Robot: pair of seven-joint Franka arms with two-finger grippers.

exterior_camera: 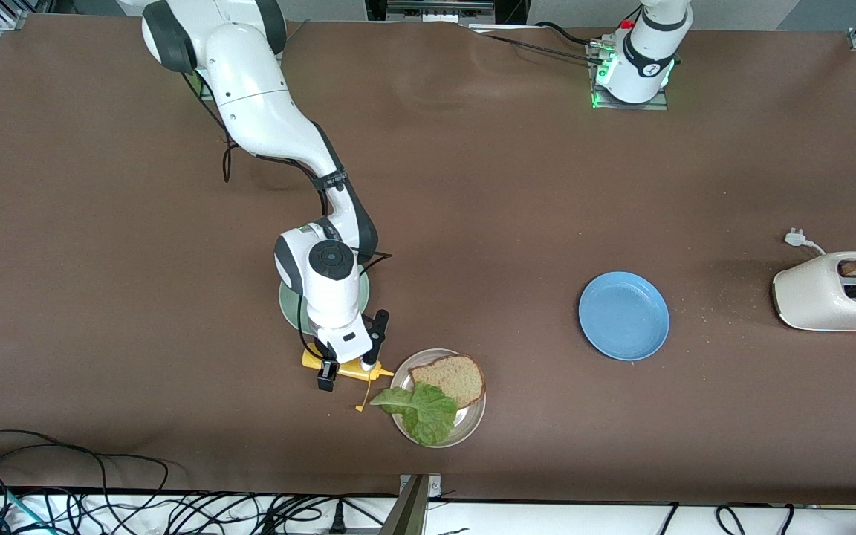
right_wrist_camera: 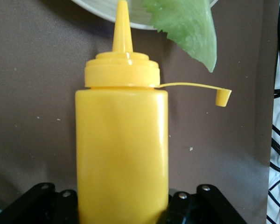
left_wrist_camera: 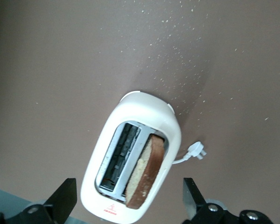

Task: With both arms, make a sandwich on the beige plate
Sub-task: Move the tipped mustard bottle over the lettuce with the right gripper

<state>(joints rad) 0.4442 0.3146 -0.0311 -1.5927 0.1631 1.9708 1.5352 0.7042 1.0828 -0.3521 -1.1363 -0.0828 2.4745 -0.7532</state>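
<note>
**Building the sandwich: base and leaf down, sauce and top slice to come**

Holding a yellow squeeze bottle (right_wrist_camera: 122, 154) with its cap flipped off, the right gripper (exterior_camera: 350, 364) is clamped on the bottle's body, the nozzle tilted toward the rim of the beige plate (exterior_camera: 401, 426). On that plate lie one slice of brown bread (exterior_camera: 452, 377) and a lettuce leaf (exterior_camera: 422, 411) partly over it, so the lower half looks done. The second slice (left_wrist_camera: 143, 176) stands in the white toaster (left_wrist_camera: 130, 163) at the left arm's end of the table; the left gripper (left_wrist_camera: 130, 205) hangs over it, jaws wide and empty. Judging by this, saucing, fetching that slice and closing the sandwich remain.
</note>
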